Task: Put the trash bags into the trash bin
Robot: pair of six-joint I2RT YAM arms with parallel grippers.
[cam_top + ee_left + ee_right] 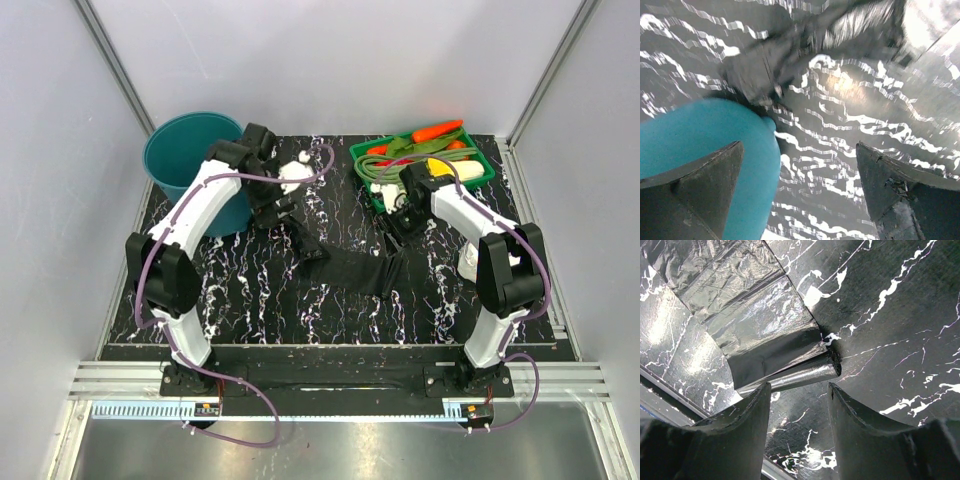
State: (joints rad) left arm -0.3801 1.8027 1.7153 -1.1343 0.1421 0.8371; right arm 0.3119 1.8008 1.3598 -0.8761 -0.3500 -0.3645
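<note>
A black glossy trash bag (350, 268) lies stretched flat on the marbled table between the two arms. The round teal trash bin (185, 155) stands at the back left. My left gripper (283, 208) hangs beside the bin's wall, open and holding nothing. In the left wrist view the gripper (800, 170) has the bin (705, 145) at its left finger and the blurred bag (790, 55) farther off. My right gripper (799, 390) is open over the table. The bag's folded end (760, 325) lies just past its fingertips, touching the left tip, with nothing between the jaws.
A white wrinkly plastic wad (295, 175) lies at the far right, by the right arm. A shallow green tray (485, 170) with vegetables stands at the back right, close behind the right gripper. Grey walls enclose the table.
</note>
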